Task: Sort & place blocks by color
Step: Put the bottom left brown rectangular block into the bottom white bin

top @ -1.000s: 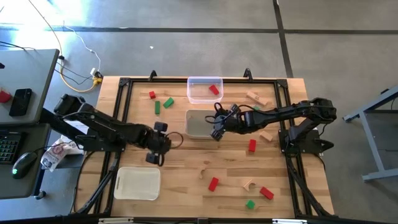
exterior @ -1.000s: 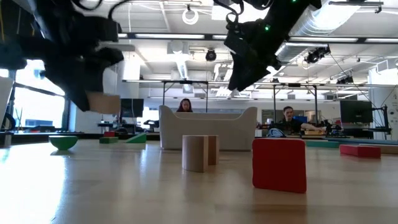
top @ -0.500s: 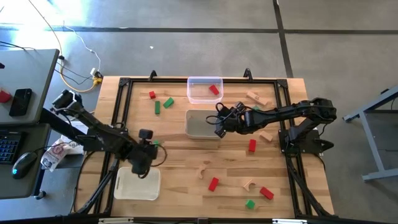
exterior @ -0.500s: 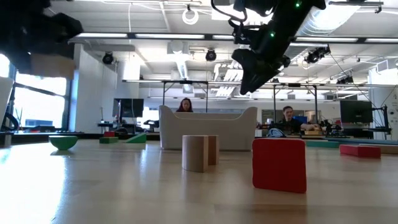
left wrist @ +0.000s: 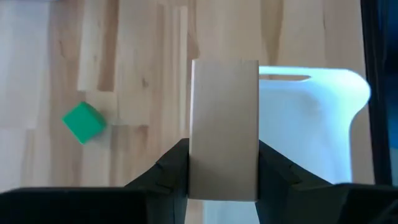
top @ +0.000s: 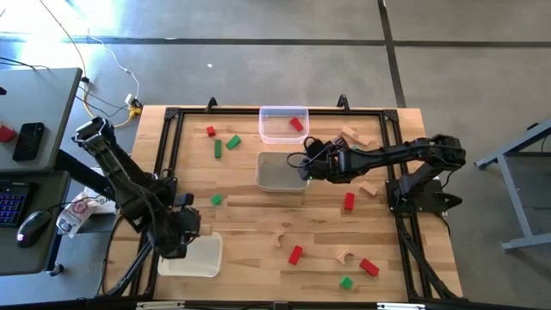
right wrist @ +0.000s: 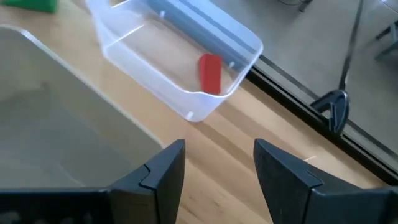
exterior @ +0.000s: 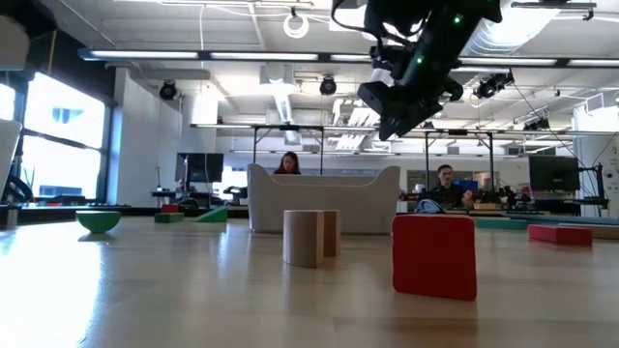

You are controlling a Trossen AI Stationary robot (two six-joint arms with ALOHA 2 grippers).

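Wood block (left wrist: 224,130), plain and light, sits clamped between the fingers of your left tool (left wrist: 222,165). Over the past second that tool has swung away from the tabletop's middle and now hangs at the near edge of the white tray (top: 205,257), which lies just ahead of it and slightly to one side; a green cube (left wrist: 83,122) rests on the bare tabletop (top: 258,220) off its other side. To my eye, you are a short move from dropping the wood piece into that tray.

Your right tool (right wrist: 214,165), fingers apart and empty, has eased back from over the grey tray (top: 277,172) and now hovers beside it, the clear tray (right wrist: 186,74) with one red block (right wrist: 210,73) just ahead.

Other red, green and wood blocks lie scattered and unsorted. No brand or writing is legible anywhere.
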